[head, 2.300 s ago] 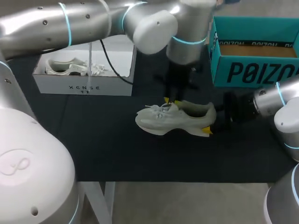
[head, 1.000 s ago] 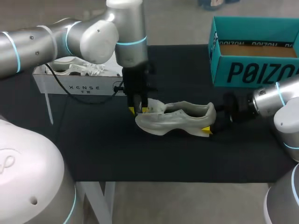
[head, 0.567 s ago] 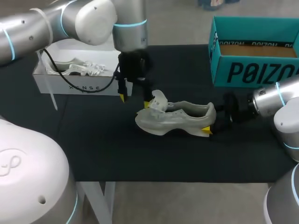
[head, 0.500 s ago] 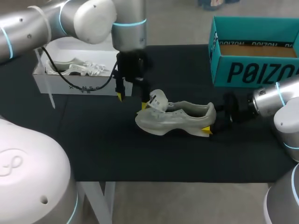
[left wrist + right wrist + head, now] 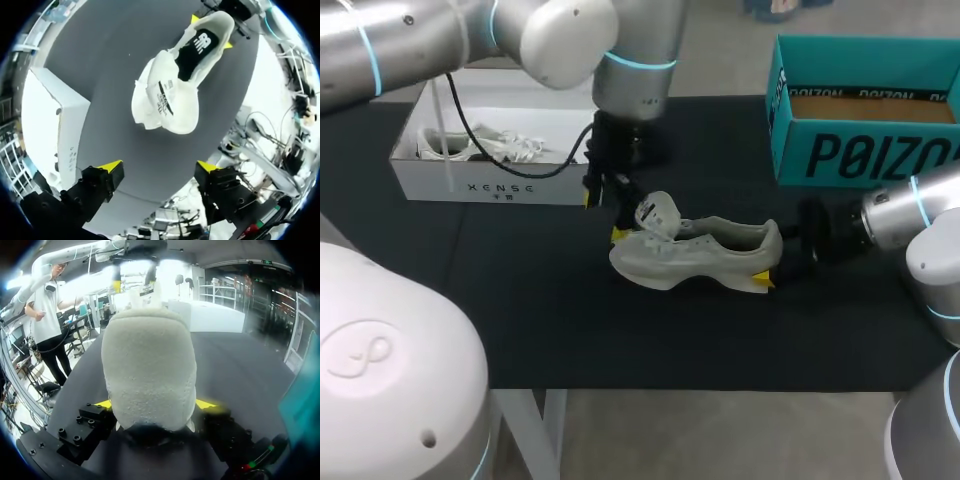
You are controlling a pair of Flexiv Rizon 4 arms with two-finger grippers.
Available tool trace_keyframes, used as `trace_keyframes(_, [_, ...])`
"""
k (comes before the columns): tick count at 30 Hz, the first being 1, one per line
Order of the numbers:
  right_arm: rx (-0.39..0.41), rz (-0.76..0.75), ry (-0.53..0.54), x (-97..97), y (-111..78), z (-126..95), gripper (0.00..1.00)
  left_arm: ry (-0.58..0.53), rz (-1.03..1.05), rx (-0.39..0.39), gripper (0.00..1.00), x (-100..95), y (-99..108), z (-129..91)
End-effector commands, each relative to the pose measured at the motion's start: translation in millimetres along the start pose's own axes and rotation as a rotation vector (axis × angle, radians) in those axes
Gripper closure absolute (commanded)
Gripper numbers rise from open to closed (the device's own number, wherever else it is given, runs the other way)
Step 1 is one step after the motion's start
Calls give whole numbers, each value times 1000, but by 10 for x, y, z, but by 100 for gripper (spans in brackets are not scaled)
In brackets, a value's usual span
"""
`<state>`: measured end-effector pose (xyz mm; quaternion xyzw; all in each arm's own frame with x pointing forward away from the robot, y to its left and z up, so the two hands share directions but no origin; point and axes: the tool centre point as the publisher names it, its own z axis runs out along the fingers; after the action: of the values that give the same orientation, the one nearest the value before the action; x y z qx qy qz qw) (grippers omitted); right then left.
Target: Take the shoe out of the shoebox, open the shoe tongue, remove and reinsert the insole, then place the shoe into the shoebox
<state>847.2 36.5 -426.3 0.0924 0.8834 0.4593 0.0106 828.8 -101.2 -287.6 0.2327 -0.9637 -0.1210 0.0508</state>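
Status:

- Shoe (image 5: 695,255): off-white sneaker, out of the box, upright on its sole on the black table (image 5: 520,320), about mid-table. In the head view the toe points to my left side and the heel to my right.
- Tongue (image 5: 658,213): folded up and forward over the laces, standing above the toe end. The left wrist view shows its underside with a label strip (image 5: 162,97).
- Insole (image 5: 199,47): dark, lying inside the shoe, visible through the opened throat.
- Right gripper (image 5: 772,262): comes in low from the right and is clamped on the heel. In the right wrist view (image 5: 155,403) the heel fills the gap, with a yellow tip pressed against each side. Wide spread, firm hold on the shoe.
- Left gripper (image 5: 603,217): pointing down just beside the toe end, near the raised tongue. Jaws are spread wide with nothing between them. In the left wrist view (image 5: 159,166) the shoe sits ahead of both fingers, clear of them.
- Teal shoebox (image 5: 865,150): open, at the far right of the table, well apart from the shoe. Brown inner floor showing.
- White box (image 5: 500,180): far left of the table, holds a second shoe (image 5: 475,145) with loose laces. The left arm's cable hangs in front of it.
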Motion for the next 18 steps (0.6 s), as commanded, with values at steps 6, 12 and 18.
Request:
trace_keyframes(6, [2, 1, -1, -11, 1, 7, 100, -772, 653, 224, 100, 134, -364, -560])
trace_keyframes(12, [2, 1, -1, -11, 1, 7, 100, -772, 675, 263, 100, 179, -474, -645])
trace_keyframes(18, [2, 1, -1, -11, 1, 7, 100, -772, 675, 263, 100, 179, -474, -645])
